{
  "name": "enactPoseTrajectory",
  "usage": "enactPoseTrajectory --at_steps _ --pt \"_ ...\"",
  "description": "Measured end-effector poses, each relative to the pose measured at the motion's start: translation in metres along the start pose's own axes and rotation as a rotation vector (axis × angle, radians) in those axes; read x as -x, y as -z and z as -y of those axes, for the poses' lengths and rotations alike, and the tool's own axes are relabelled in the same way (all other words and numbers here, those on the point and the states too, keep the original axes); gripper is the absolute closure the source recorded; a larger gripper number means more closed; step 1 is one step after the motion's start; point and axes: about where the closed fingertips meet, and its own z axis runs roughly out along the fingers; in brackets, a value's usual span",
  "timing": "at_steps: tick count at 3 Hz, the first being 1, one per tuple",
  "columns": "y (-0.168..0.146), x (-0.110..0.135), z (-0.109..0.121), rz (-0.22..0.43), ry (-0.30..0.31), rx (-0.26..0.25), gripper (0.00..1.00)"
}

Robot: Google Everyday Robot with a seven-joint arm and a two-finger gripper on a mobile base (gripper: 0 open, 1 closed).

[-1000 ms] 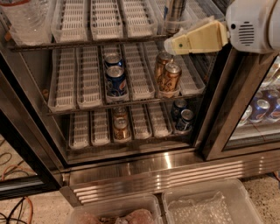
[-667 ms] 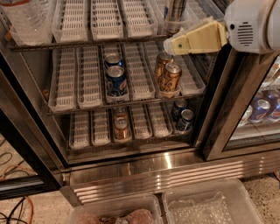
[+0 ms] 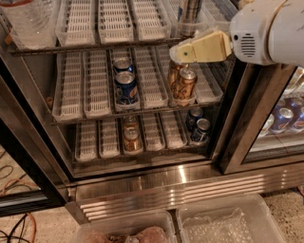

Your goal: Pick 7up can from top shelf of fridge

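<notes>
The pincer (image 3: 176, 51), its opening impossible to tell, hovers just below the upright 7up can (image 3: 190, 16) on the fridge's (image 3: 142, 182) top shelf (image 3: 95, 47), apparently aligning for a reach.

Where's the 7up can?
In the camera view, the 7up can stands on the top shelf, right of middle, just above the gripper and gold-brown cans.

7up can (image 3: 190, 14) glossy silvery metal. top shelf (image 3: 85, 48) dark metal wire; trays (image 3: 114, 19) translucent slotted plastic. fridge (image 3: 180, 187) base ribbed shiny steel. gripper (image 3: 176, 53) matt cream plastic, at top shelf front edge, below 7up can.
</notes>
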Motion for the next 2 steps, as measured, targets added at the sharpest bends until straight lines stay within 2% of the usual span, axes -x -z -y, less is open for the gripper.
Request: enactPoseTrajectory --at_steps 1,2 --pt "-0.027 -0.004 -0.003 0.026 -0.053 0.002 0.00" --pt "-0.057 0.002 -0.002 0.073 -0.083 0.010 0.00"
